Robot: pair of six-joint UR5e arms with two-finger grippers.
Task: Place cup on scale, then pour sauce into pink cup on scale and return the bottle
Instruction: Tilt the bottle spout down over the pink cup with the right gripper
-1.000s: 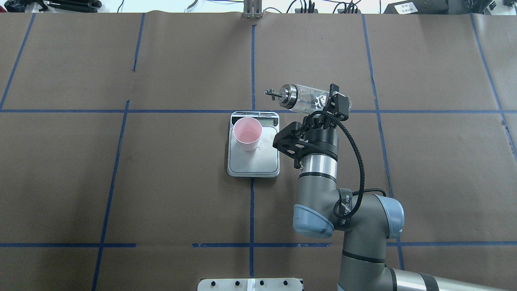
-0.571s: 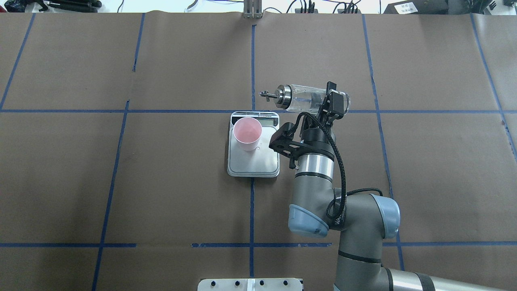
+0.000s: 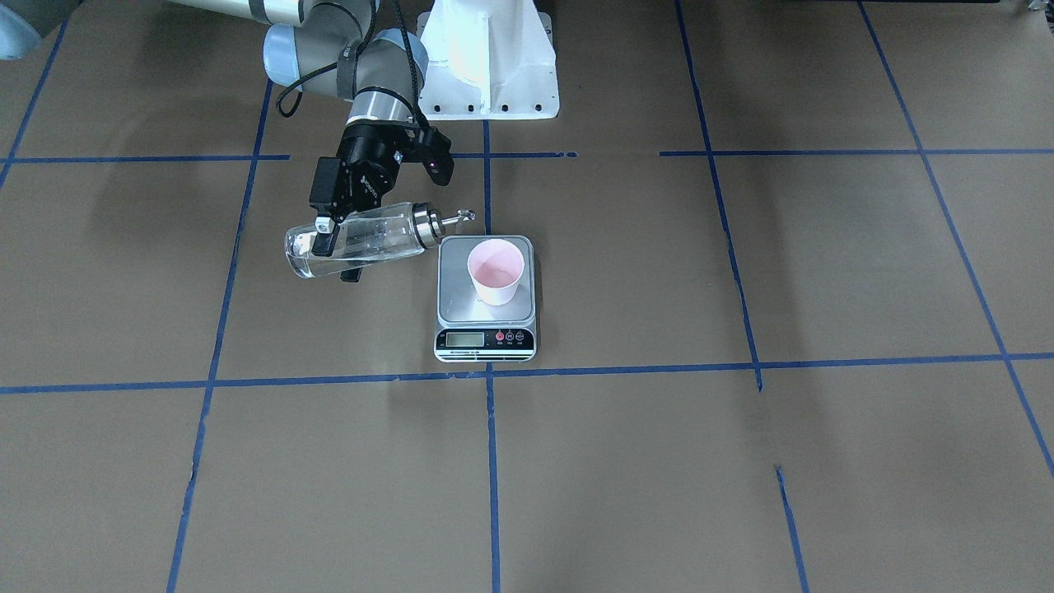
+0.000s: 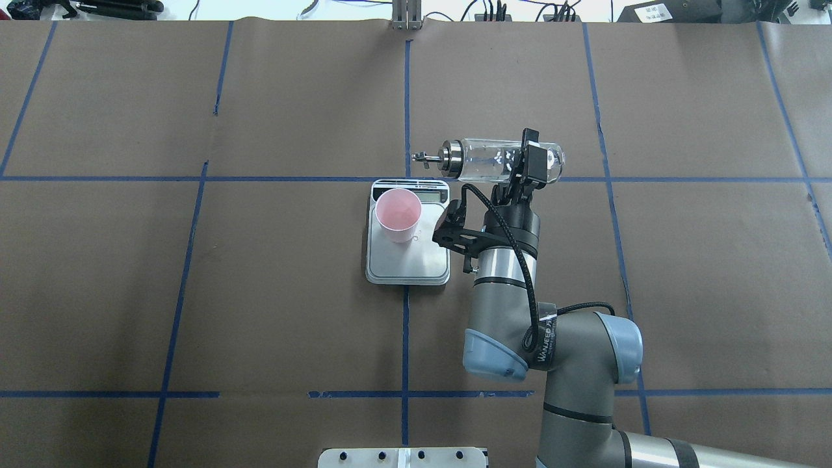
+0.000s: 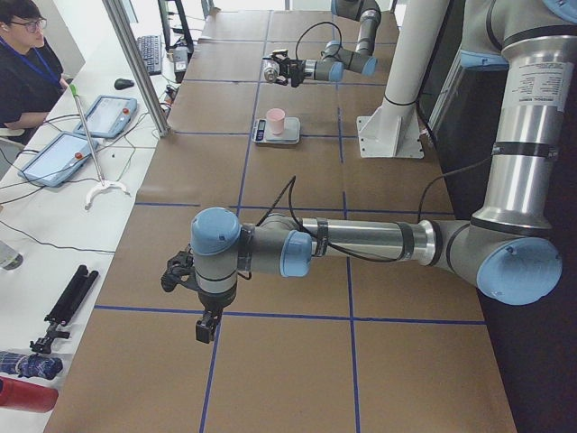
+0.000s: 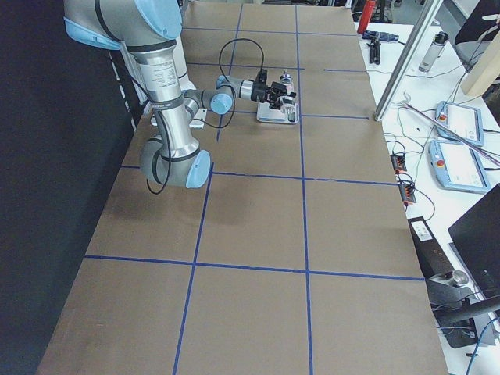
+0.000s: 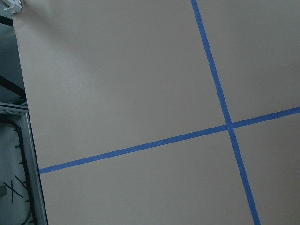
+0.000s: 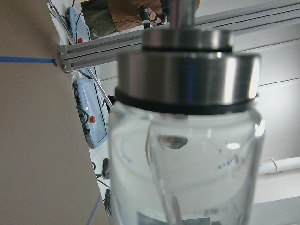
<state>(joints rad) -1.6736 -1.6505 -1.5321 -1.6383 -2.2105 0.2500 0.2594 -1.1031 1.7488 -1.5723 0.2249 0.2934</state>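
Note:
The pale pink cup (image 4: 398, 214) stands upright on the silver scale (image 4: 408, 263), near its display end; it also shows in the front view (image 3: 496, 270) on the scale (image 3: 459, 301). My right gripper (image 4: 530, 162) is shut on the clear glass bottle (image 4: 491, 161), held roughly level above the table, to the cup's right in the overhead view. Its silver spout (image 4: 422, 156) points toward the scale, beside the cup and not over it. Clear liquid shows inside the bottle (image 8: 187, 154). The left gripper (image 5: 183, 271) hangs far off; I cannot tell if it is open or shut.
The white robot pedestal (image 3: 486, 58) stands behind the scale. Blue tape lines cross the brown table cover. An operator (image 5: 22, 54) sits by tablets beyond the table's far edge. The left wrist view shows mostly table cover and tape.
My right wrist has rolled and shifted left, so the bottle has swung from a slant to about level, and its spout has moved closer to the scale. The cup has not moved.

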